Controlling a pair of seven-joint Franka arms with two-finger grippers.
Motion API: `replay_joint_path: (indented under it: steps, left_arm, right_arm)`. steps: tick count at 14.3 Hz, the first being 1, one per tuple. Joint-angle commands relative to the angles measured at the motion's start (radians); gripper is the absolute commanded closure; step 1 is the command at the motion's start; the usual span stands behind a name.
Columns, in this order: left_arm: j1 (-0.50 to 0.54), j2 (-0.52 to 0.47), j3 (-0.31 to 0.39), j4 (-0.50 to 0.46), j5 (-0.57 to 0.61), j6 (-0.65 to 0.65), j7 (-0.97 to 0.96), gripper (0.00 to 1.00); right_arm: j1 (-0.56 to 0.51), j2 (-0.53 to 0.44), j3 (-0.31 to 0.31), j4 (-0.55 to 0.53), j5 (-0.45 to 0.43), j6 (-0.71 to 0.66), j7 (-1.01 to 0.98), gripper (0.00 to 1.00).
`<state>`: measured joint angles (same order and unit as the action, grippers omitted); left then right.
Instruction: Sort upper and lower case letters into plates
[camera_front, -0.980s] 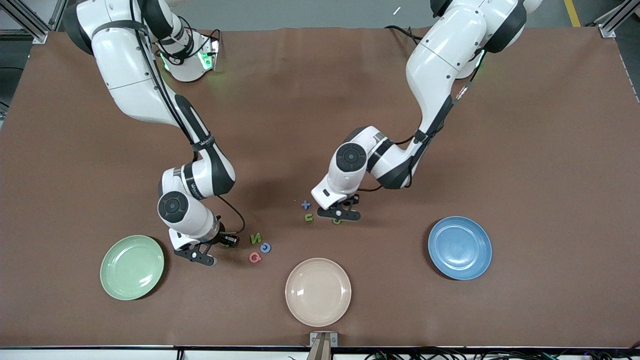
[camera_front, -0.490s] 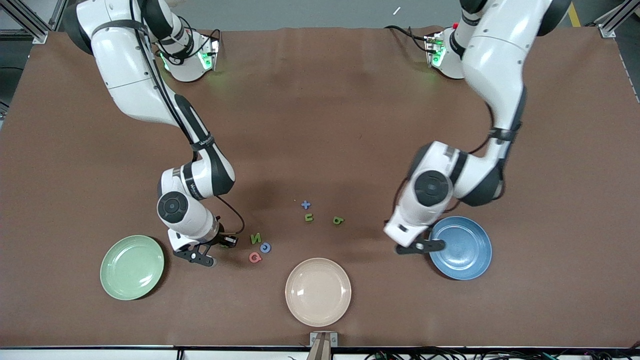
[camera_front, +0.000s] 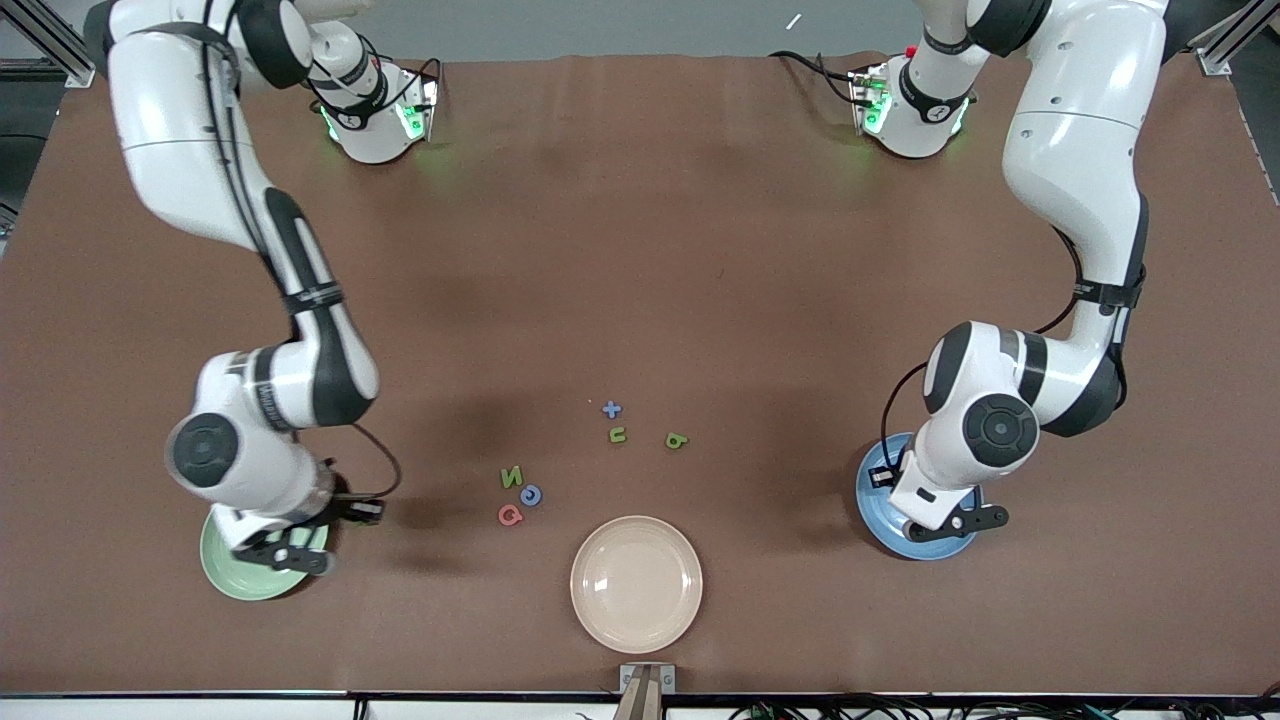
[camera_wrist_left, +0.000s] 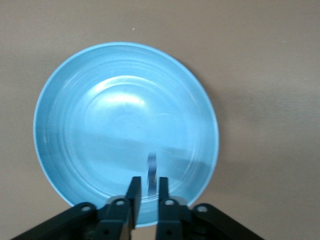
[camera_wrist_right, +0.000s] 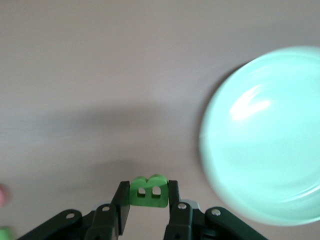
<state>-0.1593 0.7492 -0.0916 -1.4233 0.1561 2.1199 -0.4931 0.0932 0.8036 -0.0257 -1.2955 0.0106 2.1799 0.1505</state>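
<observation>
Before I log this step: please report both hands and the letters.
Right hand grips green letter beside mint plate. Left hand over blue plate, thin piece between fingers. Six letters unsorted.

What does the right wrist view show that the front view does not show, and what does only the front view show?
Only the right wrist view shows the chunky green toy letter clamped in the right gripper. Only the front view shows the glossy blue plate under the left gripper, the cream-beige plate and all six loose small letters. Both show the glossy mint green plate.
</observation>
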Motion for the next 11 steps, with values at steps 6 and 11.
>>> replay_joint_path:
  steps: [6, 11]
  left_arm:
    - [-0.232, 0.031, -0.042, 0.006, -0.018, 0.16, -0.229, 0.03]
    - [-0.364, 0.105, -0.039, 0.012, -0.047, 0.213, -0.388, 0.15]
  right_arm:
    - [-0.132, 0.02, 0.021, -0.024, -0.017, 0.067, -0.266, 0.0]
    - [-0.011, 0.006, 0.032, -0.024, 0.0, 0.047, -0.105, 0.0]
